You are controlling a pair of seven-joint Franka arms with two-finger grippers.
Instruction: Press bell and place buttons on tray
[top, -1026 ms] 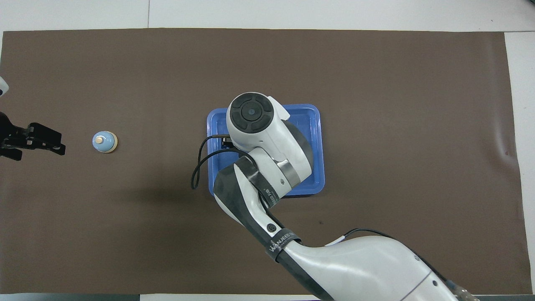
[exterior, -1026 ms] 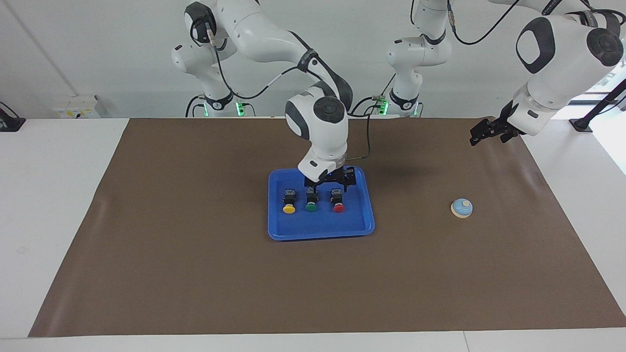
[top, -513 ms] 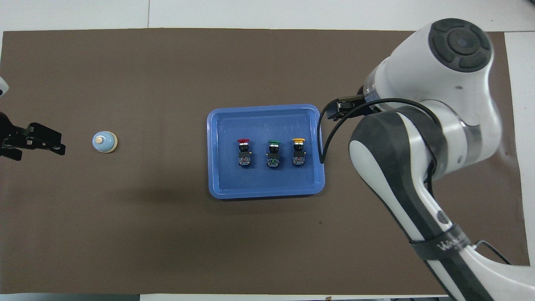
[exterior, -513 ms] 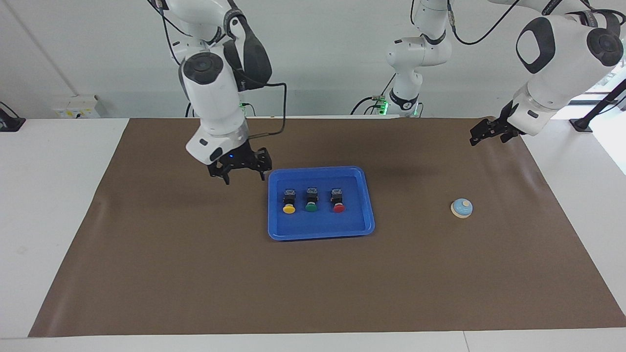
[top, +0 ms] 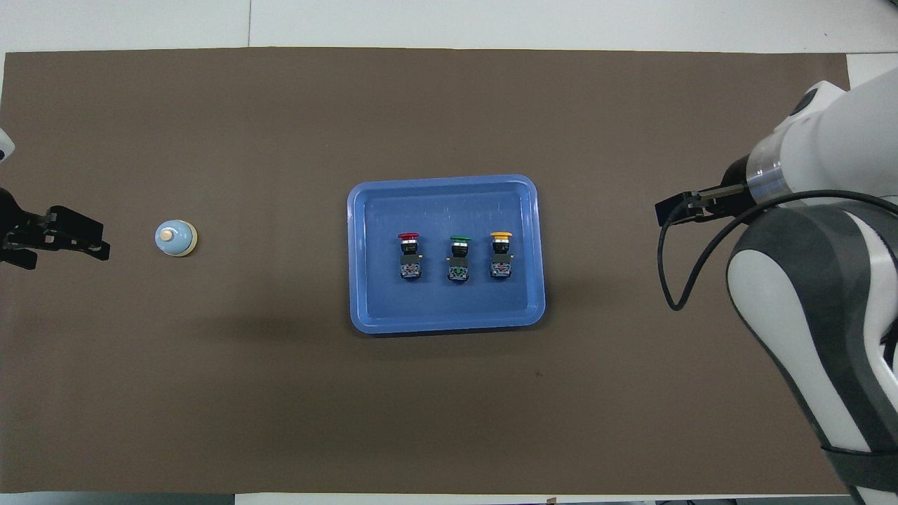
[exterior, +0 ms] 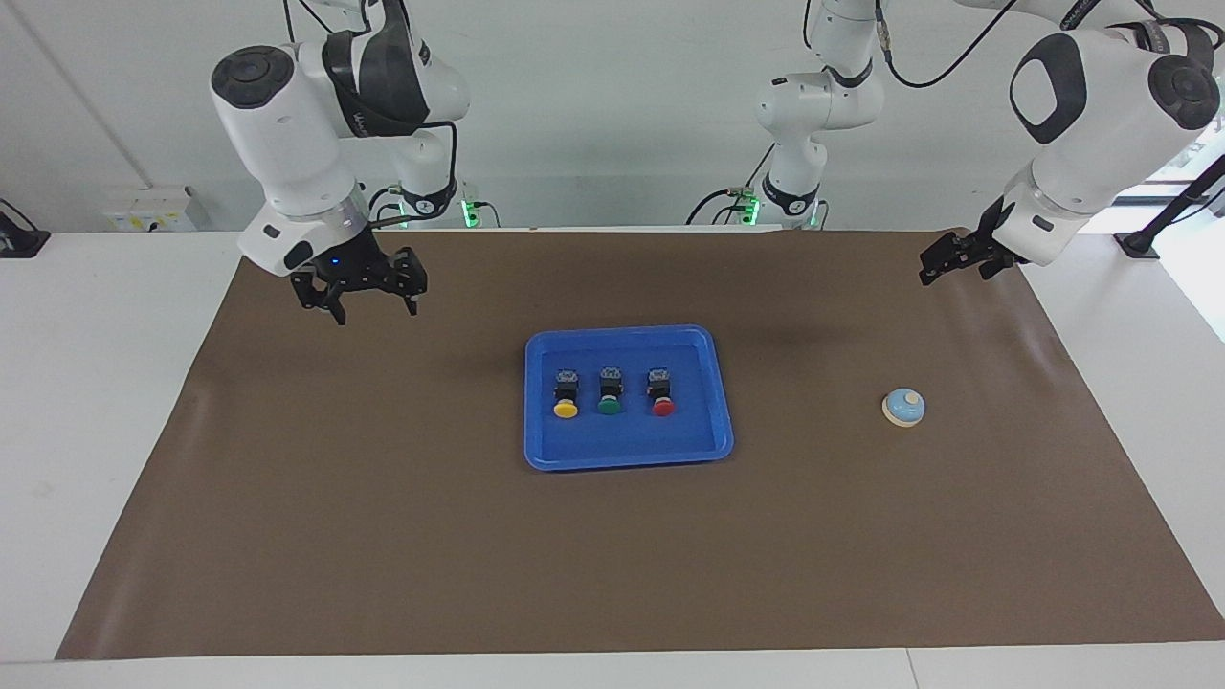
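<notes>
The blue tray (exterior: 624, 442) (top: 445, 305) lies mid-mat. In it, three buttons lie in a row with their caps pointing away from the robots: yellow (exterior: 566, 402) (top: 501, 249), green (exterior: 609, 399) (top: 459, 252) and red (exterior: 662, 400) (top: 409, 249). The light-blue bell (exterior: 903, 408) (top: 175, 238) stands on the mat toward the left arm's end. My right gripper (exterior: 375, 304) hangs open and empty over the mat toward the right arm's end, off the tray. My left gripper (exterior: 930, 274) (top: 102, 241) waits open in the air near the mat's edge, apart from the bell.
A brown mat (exterior: 383, 536) (top: 210, 393) covers most of the white table (exterior: 96, 431). The right arm's forearm (top: 814, 301) and its black cable (top: 666, 280) overhang the mat's end in the overhead view.
My right gripper rose from the tray and swung away toward the right arm's end of the table, uncovering the three buttons. The left arm, bell, tray and buttons have not moved.
</notes>
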